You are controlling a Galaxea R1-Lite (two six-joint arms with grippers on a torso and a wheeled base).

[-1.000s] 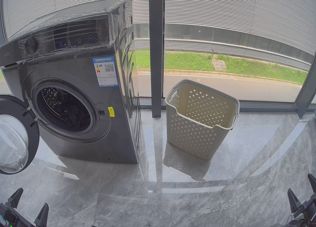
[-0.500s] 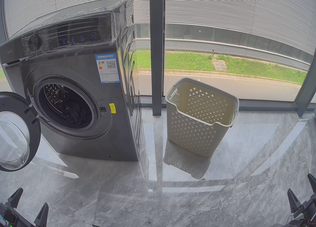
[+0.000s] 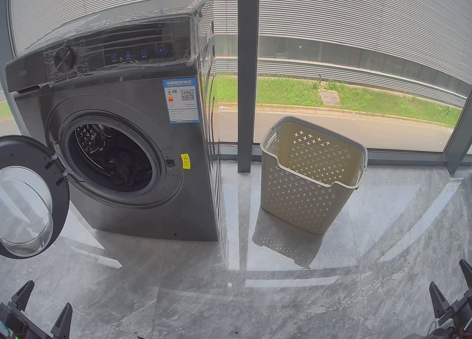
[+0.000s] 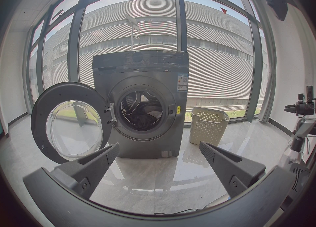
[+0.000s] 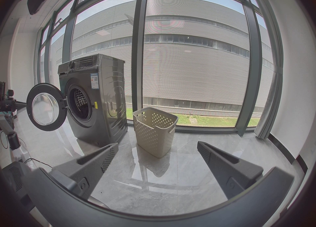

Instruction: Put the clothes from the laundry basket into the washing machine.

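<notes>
The washing machine (image 3: 123,123) stands on the floor against the window, to my left. Its round door (image 3: 29,202) is swung fully open towards my left side. Just beside the machine, to the right and not touching it, sits the cream laundry basket (image 3: 314,173), upright. No garment shows over its rim or against the inner walls I can see; its bottom is hidden from me. Dark clothes (image 3: 123,168) lie heaped low inside the drum, so I judge the loading to be done or nearly so.

My left claw (image 4: 158,148) hangs low, well short of the machine, fingers spread wide and holding nothing. My right claw (image 5: 157,147) is the same, spread and empty, well short of the basket.

To do this well, I should first look straight down into the basket. If anything remains, I reach in from above, clear of the rim, and pinch the cloth deep so it does not trail.
</notes>
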